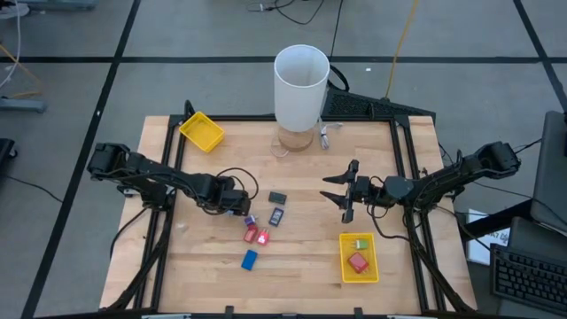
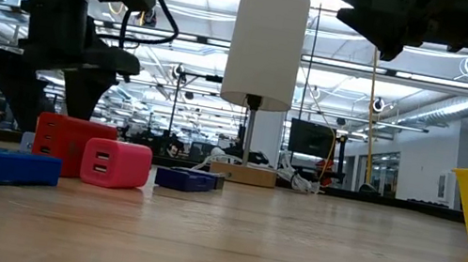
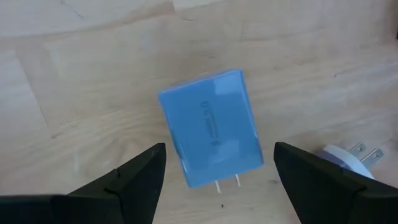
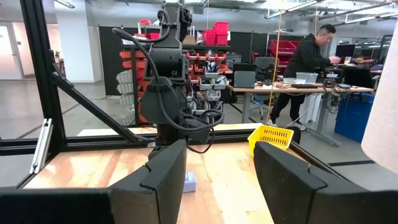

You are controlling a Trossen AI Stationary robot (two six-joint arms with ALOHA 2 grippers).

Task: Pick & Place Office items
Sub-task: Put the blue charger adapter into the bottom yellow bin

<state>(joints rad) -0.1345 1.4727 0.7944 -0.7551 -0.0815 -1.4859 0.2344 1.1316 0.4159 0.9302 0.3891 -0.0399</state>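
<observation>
A light blue charger block [image 3: 211,127] lies flat on the wooden table, its prongs toward my left gripper [image 3: 217,155]. That gripper is open, with one finger on each side of the block, apart from it. In the high view my left gripper [image 1: 241,208] is left of the cluster of small pieces: two red [image 1: 257,236], a blue [image 1: 250,259], a dark blue [image 1: 276,215] and a black one [image 1: 277,197]. My right gripper [image 1: 338,190] is open and empty, above the table right of centre.
A yellow tray [image 1: 359,270] at the near right holds a green and a red piece. Another yellow tray [image 1: 202,130] sits at the far left. A tall white cylinder [image 1: 301,84] stands at the far middle. A white plug [image 3: 348,158] lies beside the light blue block.
</observation>
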